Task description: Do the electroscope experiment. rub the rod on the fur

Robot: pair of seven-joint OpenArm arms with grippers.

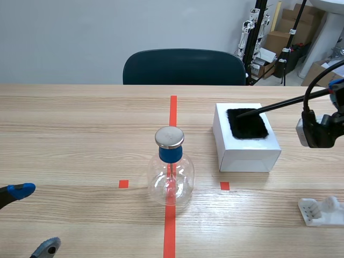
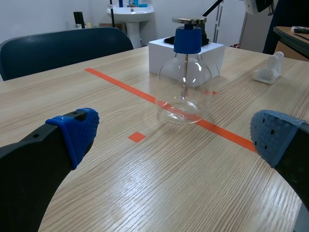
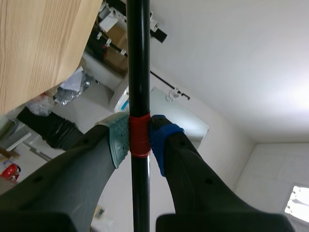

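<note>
- A black rod (image 3: 139, 72) is pinched by the right tool (image 3: 140, 140). Its grey-green and blue pads are pressed against a red band (image 3: 140, 137) wound round the rod.
- In the scene view the rod (image 1: 279, 105) is seen slanting down from the right arm toward the middle of the table (image 1: 80, 134).
- The rod's free tip is laid on the black fur (image 1: 246, 123), at the fur's far left corner, and appears to touch it.
- The fur is spread flat on top of a white box (image 1: 244, 153), which is set on the table to the right of the long orange-red tape line.
- A glass flask (image 1: 171, 177) is stood upright on that tape line, left of the box and apart from it. It is closed by a blue stopper (image 1: 170, 155) topped with a round metal cap (image 1: 169, 137).
- The left tool (image 2: 176, 137) is held low over the near left part of the table with its fingers spread wide and nothing between them. The flask is seen ahead of it, well apart.
- A small white plastic stand (image 1: 321, 210) is placed near the table's right near edge.
- A dark chair (image 1: 184, 67) is seen behind the far edge of the table.
</note>
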